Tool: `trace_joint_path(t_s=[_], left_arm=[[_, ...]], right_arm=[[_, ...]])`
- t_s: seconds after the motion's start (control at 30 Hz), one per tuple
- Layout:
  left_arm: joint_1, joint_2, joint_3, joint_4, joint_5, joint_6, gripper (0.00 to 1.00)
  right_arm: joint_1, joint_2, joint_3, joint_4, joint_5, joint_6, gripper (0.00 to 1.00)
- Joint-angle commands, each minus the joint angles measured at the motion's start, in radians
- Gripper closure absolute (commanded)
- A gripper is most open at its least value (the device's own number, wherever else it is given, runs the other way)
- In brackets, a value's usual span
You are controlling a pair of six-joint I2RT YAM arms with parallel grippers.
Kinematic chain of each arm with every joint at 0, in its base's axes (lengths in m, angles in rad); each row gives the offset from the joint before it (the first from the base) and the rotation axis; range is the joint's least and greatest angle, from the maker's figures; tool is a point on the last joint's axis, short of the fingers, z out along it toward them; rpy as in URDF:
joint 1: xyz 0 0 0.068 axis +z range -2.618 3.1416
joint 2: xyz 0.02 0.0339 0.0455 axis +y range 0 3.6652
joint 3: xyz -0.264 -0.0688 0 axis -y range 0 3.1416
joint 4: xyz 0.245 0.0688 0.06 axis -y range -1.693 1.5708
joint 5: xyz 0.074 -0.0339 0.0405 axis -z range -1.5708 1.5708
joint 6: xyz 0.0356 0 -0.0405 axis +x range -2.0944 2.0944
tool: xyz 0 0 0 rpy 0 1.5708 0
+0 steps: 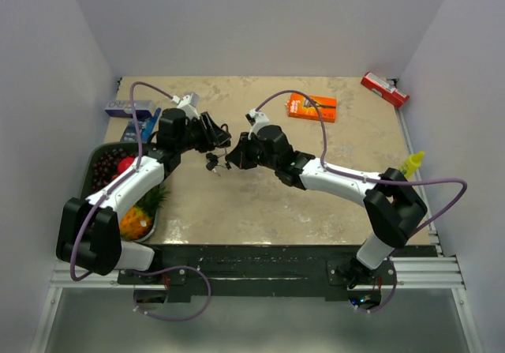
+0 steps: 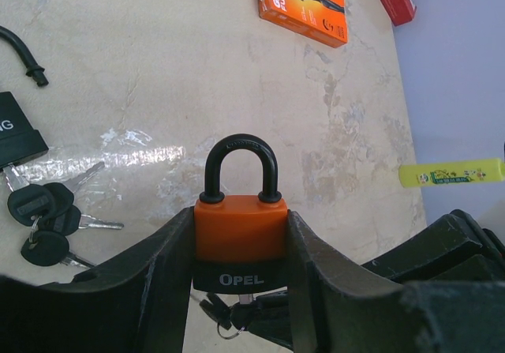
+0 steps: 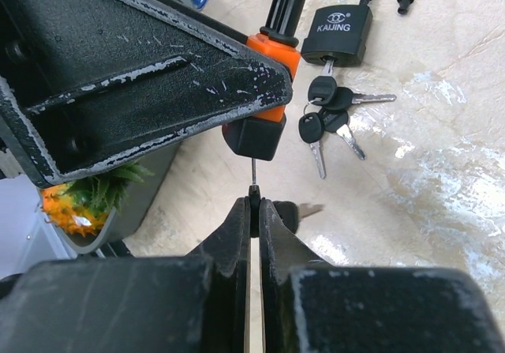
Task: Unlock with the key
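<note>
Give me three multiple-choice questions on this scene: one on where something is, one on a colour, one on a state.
1. Where does the black padlock lie? A in the tray; B on the table; C on the red box.
2. What colour is the held padlock? A green; B white; C orange.
3. Its shackle is: A closed; B open; C missing.
Answers: B, it lies beside its keys on the table; C, its body shows orange; A, both legs sit in the body.
</note>
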Motion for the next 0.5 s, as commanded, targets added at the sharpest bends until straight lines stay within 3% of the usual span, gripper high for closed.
trace_joint_path(t_s=[0.0,0.47], left_arm=[[0.007,-0.008,0.002,0.059,0.021,-0.009,1.00],[0.006,-0.005,-0.007,0.071,0.026,-0.010,1.00]], right_arm=[[-0.020,-0.018,0.030,0.076,-0.003,0.027,1.00],[-0.067,0.010,0.030,0.158,-0.018,0.133,1.00]])
